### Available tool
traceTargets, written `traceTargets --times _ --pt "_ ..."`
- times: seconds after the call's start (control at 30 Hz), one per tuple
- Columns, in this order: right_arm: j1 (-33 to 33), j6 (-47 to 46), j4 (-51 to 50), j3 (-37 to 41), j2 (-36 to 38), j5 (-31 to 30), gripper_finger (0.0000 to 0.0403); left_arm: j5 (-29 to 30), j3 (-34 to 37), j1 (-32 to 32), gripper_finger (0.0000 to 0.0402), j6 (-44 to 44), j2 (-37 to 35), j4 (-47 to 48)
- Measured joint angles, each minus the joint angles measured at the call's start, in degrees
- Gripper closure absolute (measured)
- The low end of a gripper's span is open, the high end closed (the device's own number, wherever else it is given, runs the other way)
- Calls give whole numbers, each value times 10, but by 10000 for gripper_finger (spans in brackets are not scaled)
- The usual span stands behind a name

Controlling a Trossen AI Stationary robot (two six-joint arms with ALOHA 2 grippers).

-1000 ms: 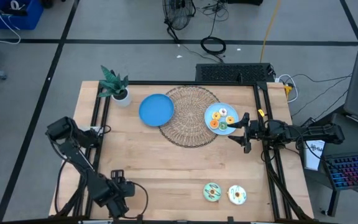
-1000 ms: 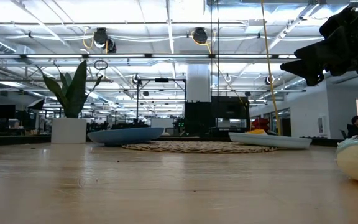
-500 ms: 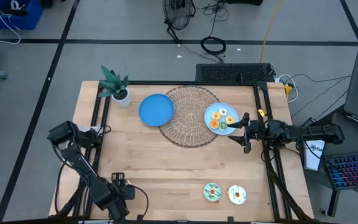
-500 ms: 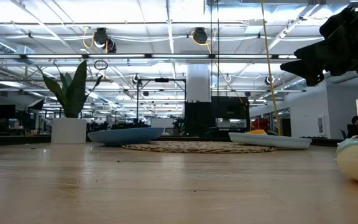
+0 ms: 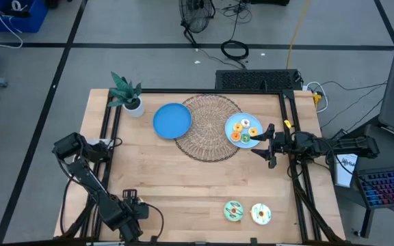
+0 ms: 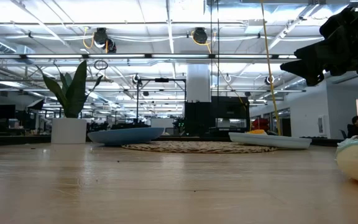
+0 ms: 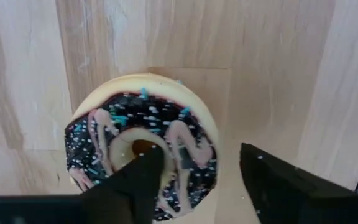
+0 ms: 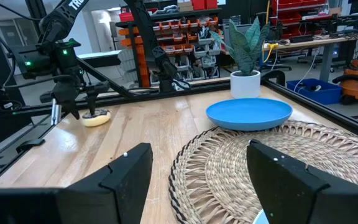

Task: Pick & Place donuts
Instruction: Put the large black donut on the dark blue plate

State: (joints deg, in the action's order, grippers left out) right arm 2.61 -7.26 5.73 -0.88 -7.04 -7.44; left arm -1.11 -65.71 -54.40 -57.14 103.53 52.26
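Left hand point(image 7: 191, 186) is hanging over the near-left corner of the desk point(image 5: 183, 184), directly above the chocolate donut point(image 7: 143, 146); one finger point(image 7: 138, 186) is sitting over the donut's hole, the other is standing outside its rim, so the jaws are parted around one side of the ring (contact cannot be told, and the donut is lying flat on the wood). From the right wrist view the same donut point(image 8: 96, 117) is showing under the left hand point(image 8: 73, 102) at the far corner. Right hand point(image 5: 260, 141) is hovering just beside the right blue plate point(image 5: 232, 139), fingers point(image 8: 126, 177) spread wide and holding nothing. That plate is carrying several small donuts point(image 5: 241, 130) in orange, yellow, white and green, and it is overlapping the edge of the wicker mat point(image 5: 207, 126). A second blue plate point(image 5: 172, 120) is lying at the mat's left edge, bare. Two larger donuts are sitting side by side near the desk's near-right edge: green donut point(image 5: 233, 211) and white donut point(image 5: 260, 214), with a clear gap between them. A potted plant point(image 5: 126, 93) is standing at the far-left corner.
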Motion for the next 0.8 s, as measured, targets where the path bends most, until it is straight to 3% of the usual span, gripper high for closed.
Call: traceTargets --times 0.2,0.33,0.53,0.8 --pt "0 0 0 0 0 0 161 -1 0 0 279 0 0 0" --pt "0 0 0 0 0 0 161 -3 0 0 315 0 0 0" --pt "0 0 0 0 0 0 161 -7 -1 5 339 3 0 -1" --pt "0 0 0 0 0 0 161 -38 -2 46 339 30 -11 1"
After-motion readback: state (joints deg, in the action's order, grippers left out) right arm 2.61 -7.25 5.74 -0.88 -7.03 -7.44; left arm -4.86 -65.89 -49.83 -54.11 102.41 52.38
